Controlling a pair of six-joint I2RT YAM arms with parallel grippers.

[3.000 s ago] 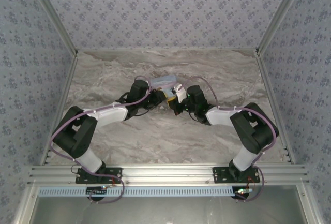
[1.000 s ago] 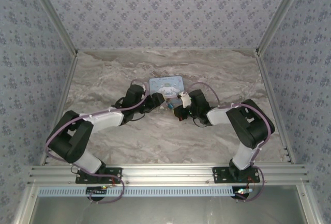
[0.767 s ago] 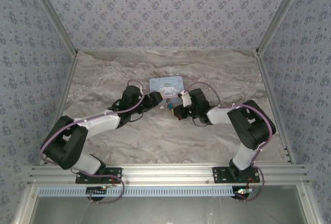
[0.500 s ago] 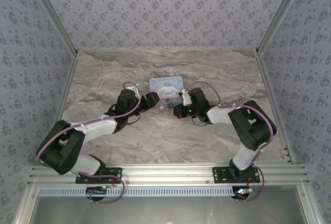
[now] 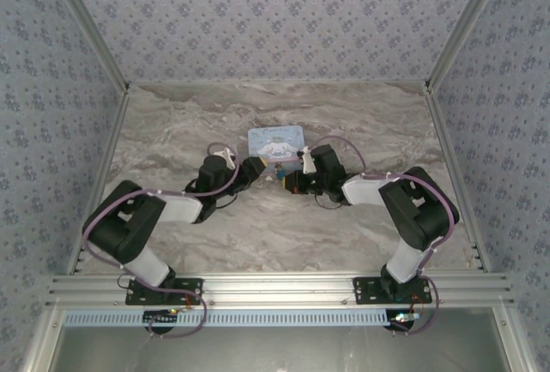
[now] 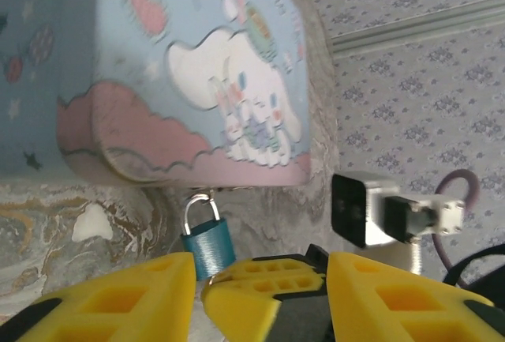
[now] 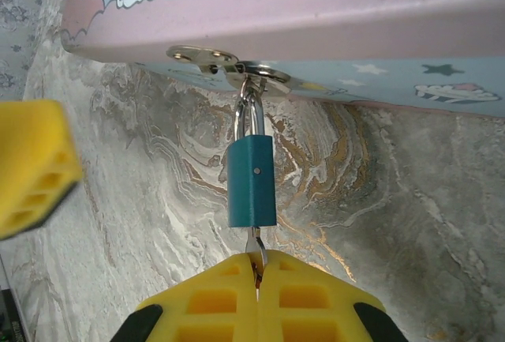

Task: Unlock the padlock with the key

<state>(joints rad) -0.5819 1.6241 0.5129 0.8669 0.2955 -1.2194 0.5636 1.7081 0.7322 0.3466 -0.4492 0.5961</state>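
Padlock (image 7: 252, 180) sits at the near edge of the tin (image 5: 277, 142), mid-bench (image 5: 361, 114). Its shackle (image 7: 249, 117) is closed through the tin's hasp (image 7: 237, 62). The long axis runs straight out from the hasp toward the right tool (image 7: 256, 272), shackle end at the tin, keyhole end nearest that tool. I cannot tell whether the body lies on the bench or just above it.

Key (image 7: 254, 246) is in line with that axis, tip in the bottom of the padlock. Right tool is closed tight, pinching the key between its yellow fingers.

Left tool (image 5: 255, 166) comes in from the left, jaws apart at a middling gap, holding nothing. Both fingers are still clear of the padlock, not touching it.
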